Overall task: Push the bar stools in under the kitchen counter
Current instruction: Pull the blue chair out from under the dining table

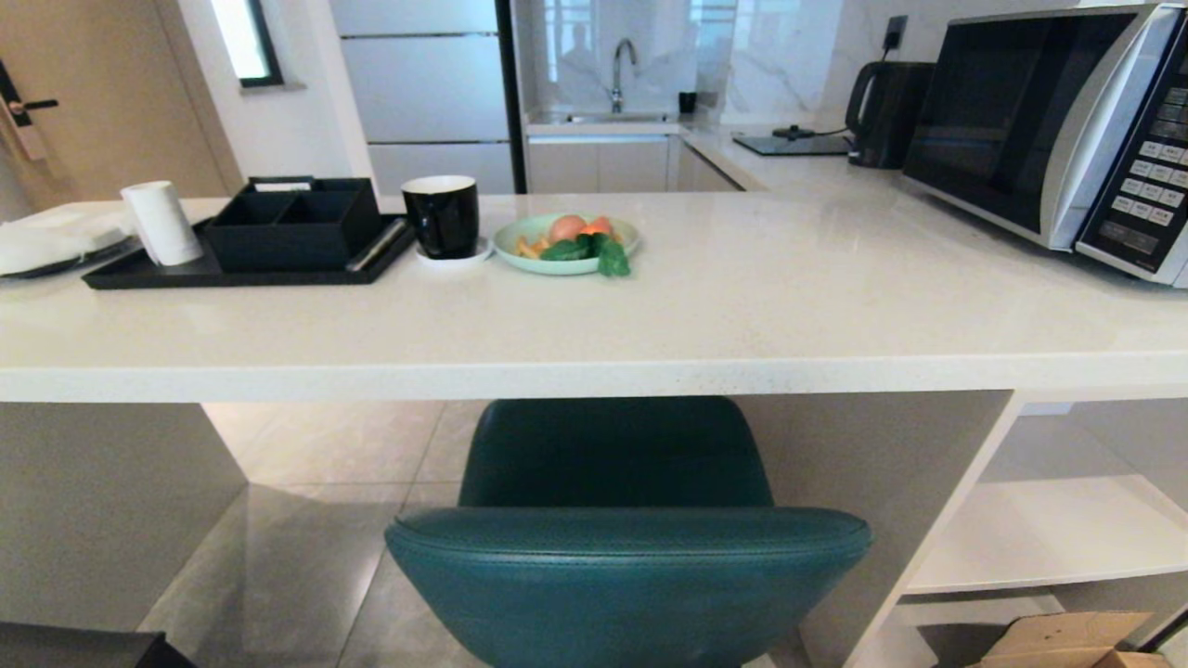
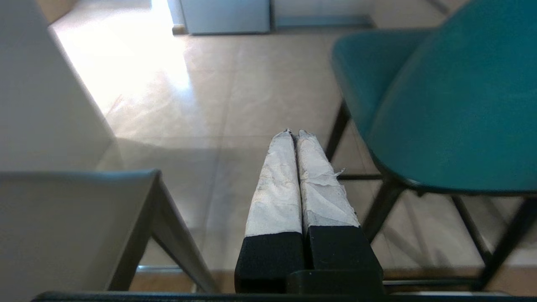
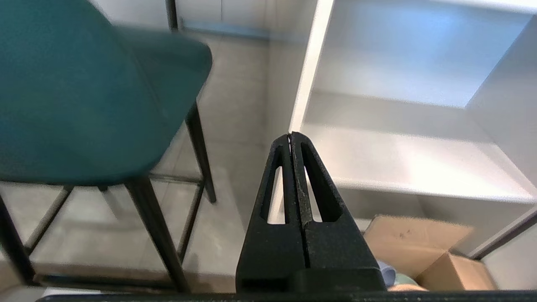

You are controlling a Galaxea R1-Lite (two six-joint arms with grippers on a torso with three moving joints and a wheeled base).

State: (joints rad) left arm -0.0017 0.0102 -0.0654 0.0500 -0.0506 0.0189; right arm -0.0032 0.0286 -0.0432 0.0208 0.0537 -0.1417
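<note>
The teal bar stool (image 1: 627, 557) stands straight ahead, its seat partly under the white kitchen counter (image 1: 650, 353) and its low back toward me. Its black legs show in both wrist views, with the teal seat (image 2: 453, 109) (image 3: 84, 92) to one side of each gripper. A corner of the dark grey stool (image 1: 83, 648) shows at the lower left, and its grey seat and square leg (image 2: 75, 226) appear in the left wrist view. My left gripper (image 2: 295, 133) hangs shut between the two stools, touching neither. On the teal stool's other side my right gripper (image 3: 290, 135) is shut and empty.
On the counter sit a black tray (image 1: 139, 274) with an organizer and paper roll, a black mug (image 1: 443, 215), a green plate of food (image 1: 520, 249) and a microwave (image 1: 1049, 121). White open shelves (image 1: 1049, 538) stand at the right end, with a cardboard box (image 3: 423, 247) on the floor.
</note>
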